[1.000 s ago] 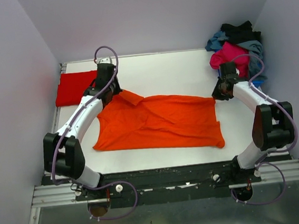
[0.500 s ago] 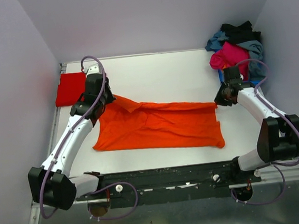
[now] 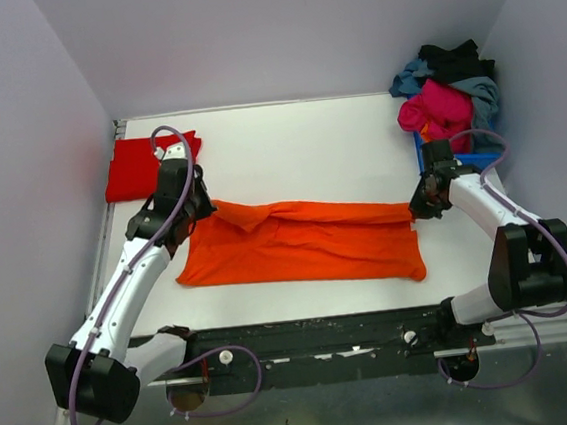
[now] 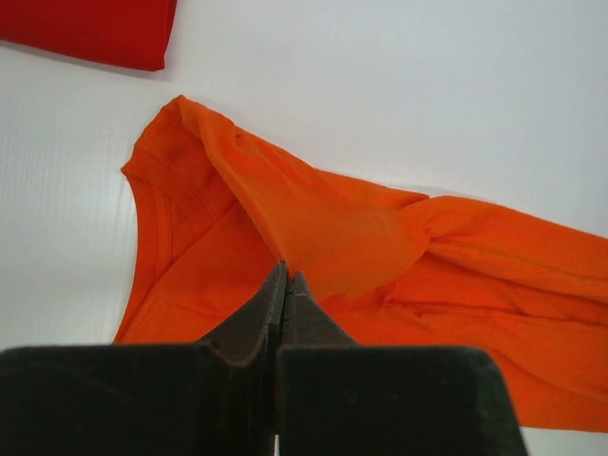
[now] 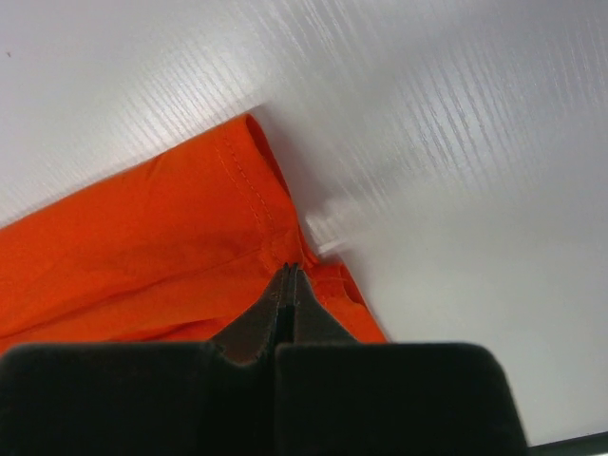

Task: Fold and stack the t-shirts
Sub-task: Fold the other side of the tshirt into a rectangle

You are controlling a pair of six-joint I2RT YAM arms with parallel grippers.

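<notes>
The bright orange t-shirt [image 3: 307,245] lies across the middle of the white table, its far edge lifted and drawn toward the near side. My left gripper [image 3: 200,208] is shut on the shirt's far left edge [image 4: 323,223], the cloth hanging from the tips [image 4: 286,275]. My right gripper [image 3: 416,210] is shut on the shirt's far right hem corner [image 5: 256,204], tips [image 5: 290,271] pinching the seam. A folded red t-shirt [image 3: 143,166] lies at the far left and shows in the left wrist view [image 4: 90,28]. A pile of pink, grey-blue and black shirts [image 3: 447,86] sits at the far right.
A blue bin edge [image 3: 464,160] sits under the pile at the far right, close to my right arm. Purple walls enclose the table on three sides. A metal rail [image 3: 316,345] runs along the near edge.
Both grippers have moved toward the near side, pulling the shirt's far edge over the body. The left arm has drawn back and swung left. The shirt's visible area has narrowed.
</notes>
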